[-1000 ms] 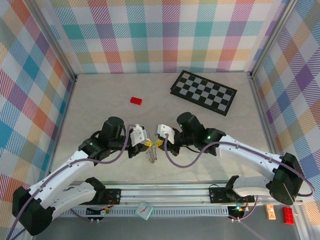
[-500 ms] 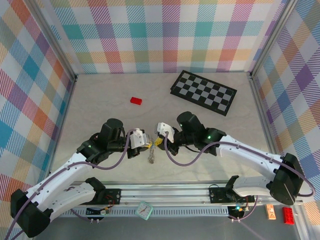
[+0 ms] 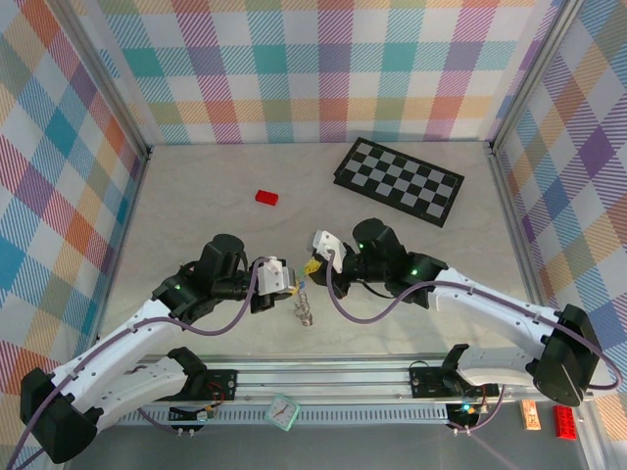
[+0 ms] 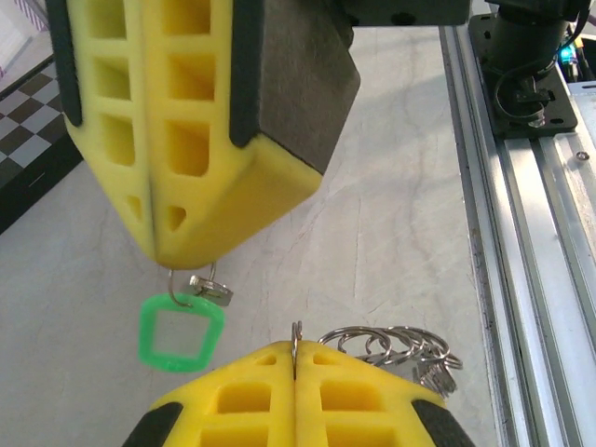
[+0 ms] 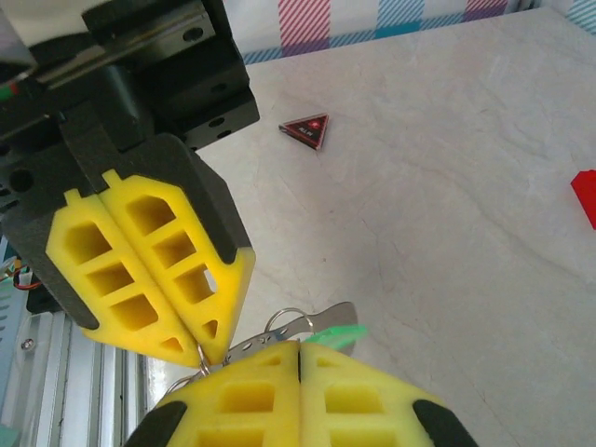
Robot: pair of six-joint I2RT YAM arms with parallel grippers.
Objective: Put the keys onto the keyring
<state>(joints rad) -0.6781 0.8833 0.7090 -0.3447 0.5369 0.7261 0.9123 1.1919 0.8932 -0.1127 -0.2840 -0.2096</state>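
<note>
In the left wrist view my left gripper (image 4: 296, 346) is shut on the thin edge of the keyring (image 4: 396, 343), whose silvery loops bunch to the right of its fingers. Just ahead of it, my right gripper (image 4: 160, 259) is shut on the small wire loop of the mint green key (image 4: 182, 332) tag, which dangles below it beside a metal key. The right wrist view shows the right gripper (image 5: 298, 346) with the green key (image 5: 337, 332) tag at its tips, and the left gripper (image 5: 207, 357) tip to tip beside it. From above, both grippers (image 3: 292, 285) (image 3: 312, 266) meet near the front middle of the table, the keyring (image 3: 305, 309) hanging between them.
A red block (image 3: 266, 197) lies on the table behind the left arm. A black-and-white checkerboard (image 3: 399, 181) lies at the back right. A small red-and-black triangle (image 5: 307, 130) sits on the table. The metal rail (image 4: 531, 233) runs along the near edge.
The right gripper has drawn back slightly to the right and up. The left gripper has hardly moved, and the keyring hangs in about the same place. Both stayed shut.
</note>
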